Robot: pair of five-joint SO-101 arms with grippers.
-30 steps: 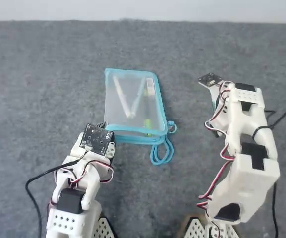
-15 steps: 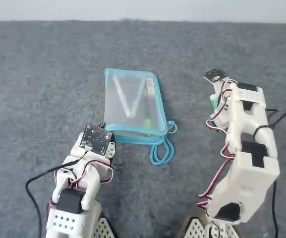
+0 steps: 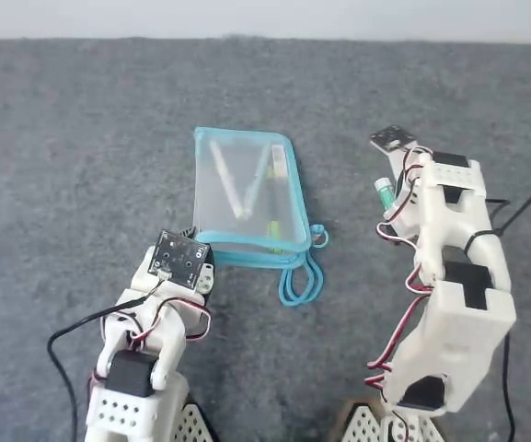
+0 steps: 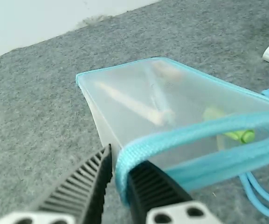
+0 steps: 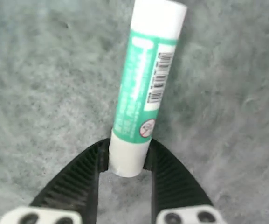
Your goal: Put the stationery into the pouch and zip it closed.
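Glue stick (image 5: pixel 146 88), clamped by its tail in my right jaws, has swung into sight beside my arm this past second and has yet to be lifted off the tabletop (image 3: pixel 81 120), so it can go to the pouch (image 3: pixel 242 198), whose teal rim my left jaws pinch.

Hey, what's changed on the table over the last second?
The right arm turned a little, bringing the glue stick clamped in the right gripper out from under it, on the side toward the pouch. The left gripper stayed shut on the pouch's near edge, and the pouch did not move.
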